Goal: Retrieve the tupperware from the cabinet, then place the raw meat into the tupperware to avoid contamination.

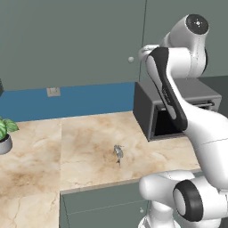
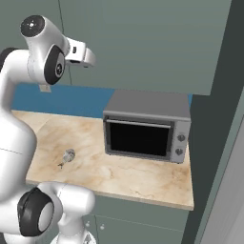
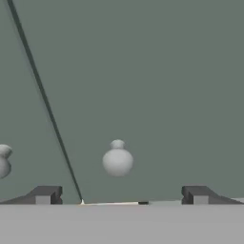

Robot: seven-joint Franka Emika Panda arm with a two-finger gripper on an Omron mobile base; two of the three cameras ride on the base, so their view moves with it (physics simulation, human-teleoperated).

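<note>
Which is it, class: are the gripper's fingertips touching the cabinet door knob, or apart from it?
Apart. In the hand view the knob sits centred between the open gripper fingertips, with bare cabinet door showing on either side.

No legible text, labels or signs anywhere.

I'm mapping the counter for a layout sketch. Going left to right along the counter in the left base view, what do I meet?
Potted plant → raw meat → microwave, partly behind the robot's arm.
</note>
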